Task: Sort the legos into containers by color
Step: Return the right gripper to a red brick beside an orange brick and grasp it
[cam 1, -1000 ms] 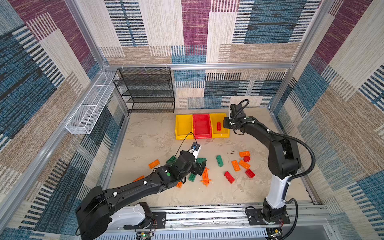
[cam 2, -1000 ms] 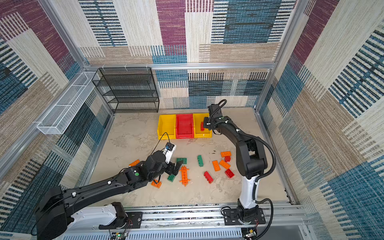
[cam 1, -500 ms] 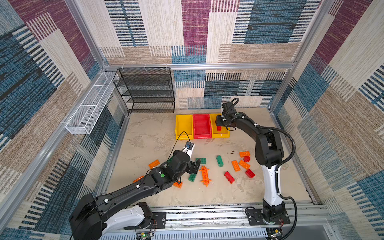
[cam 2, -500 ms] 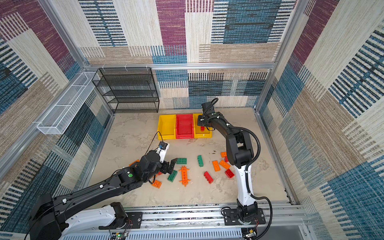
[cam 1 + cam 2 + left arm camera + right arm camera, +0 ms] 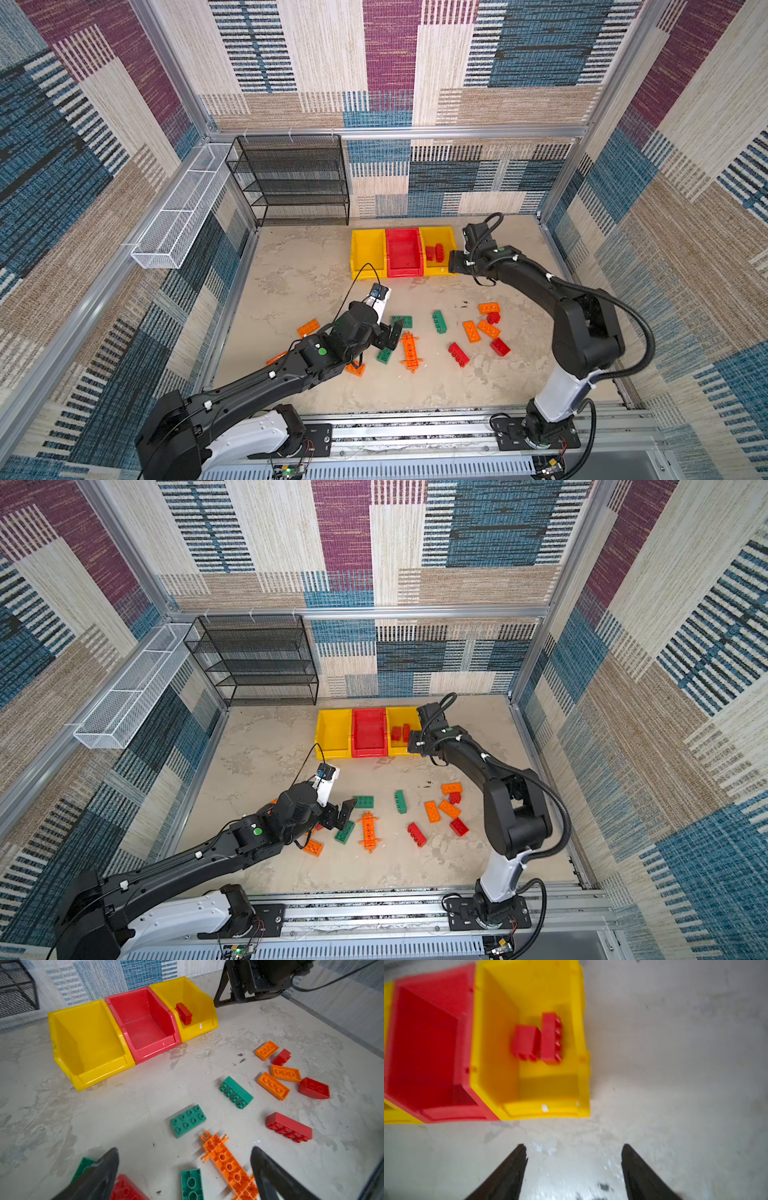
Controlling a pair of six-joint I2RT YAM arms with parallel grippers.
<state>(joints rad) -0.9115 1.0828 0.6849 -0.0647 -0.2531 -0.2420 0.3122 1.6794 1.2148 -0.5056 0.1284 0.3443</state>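
Legos [image 5: 188, 1121]: studded red, green, orange; left claw [image 5: 185, 1150] and right claw [image 5: 574, 1146] spread apart.

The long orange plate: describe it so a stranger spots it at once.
From the row of three bins near the back wall, look forward to the scattered bricks. The orange plate lies beside a green brick. It alone is long, flat and tabbed; its neighbours are chunky blocks.
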